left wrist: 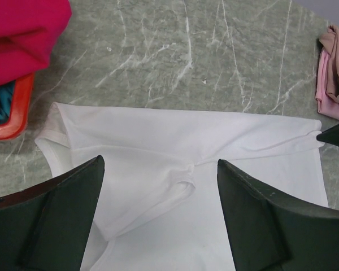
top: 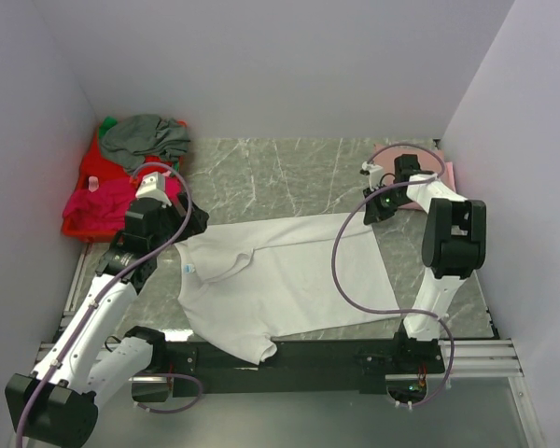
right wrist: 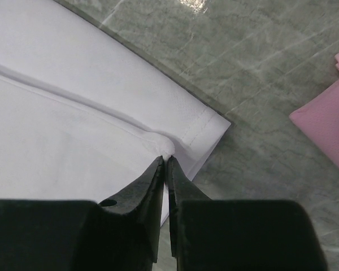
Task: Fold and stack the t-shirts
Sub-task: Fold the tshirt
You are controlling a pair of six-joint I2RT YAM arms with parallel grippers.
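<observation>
The right hand (right wrist: 165,159) pinches the white t-shirt (right wrist: 73,130) hem.

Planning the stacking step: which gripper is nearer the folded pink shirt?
Right. The right gripper pinches a corner of the white t-shirt beside the pink shirt; the left gripper hangs open over the opposite sleeve end.

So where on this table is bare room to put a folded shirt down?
The widest bare table patch lies at the far side, between the red basket and the pink shirts, beyond the white t-shirt. A narrow strip between the shirt's hem and the right edge sits under the right arm. The shirt covers the middle.
</observation>
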